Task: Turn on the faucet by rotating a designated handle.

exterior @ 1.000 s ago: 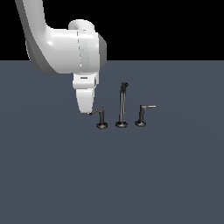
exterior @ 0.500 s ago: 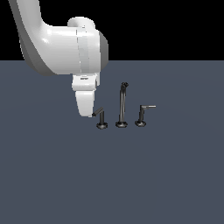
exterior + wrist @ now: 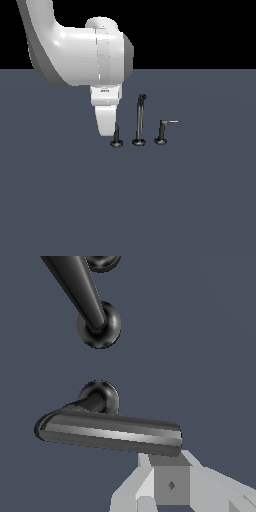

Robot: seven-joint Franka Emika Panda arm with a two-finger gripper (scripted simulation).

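Dark metal three-piece faucet point(image 3: 138, 125) on a flat slate-grey table point(image 3: 190, 200); tall spout post point(image 3: 139, 120) in the middle, an L-shaped handle on each side, all on round bases in a row. The handle point(image 3: 116, 136) to be turned is the one at the exterior view's left, straight stem upright; the other handle point(image 3: 163, 131), slanted stem, stands well apart at the exterior view's right and is not the target.

White arm hangs over the left end of the row; the gripper point(image 3: 106, 122) sits just beside the target's stem, half hiding it. Wrist view: the handle's lever point(image 3: 110, 431) lies broadside just ahead of a pale finger point(image 3: 170, 483), free end of the lever nearest that finger; contact or a hair's gap, cannot tell. Only part of the fingers shows, so whether they are spread or closed cannot be told; nothing appears gripped.

Judgement: step in hand is turning the lever, already swung part of the way round. To do it well: bear on the lever near its free end for leverage, not near the stem; push sideways along an arc about the stem, not downward; hold height level so the finger does not slip over or under the thin bar; keep clear of the spout post.
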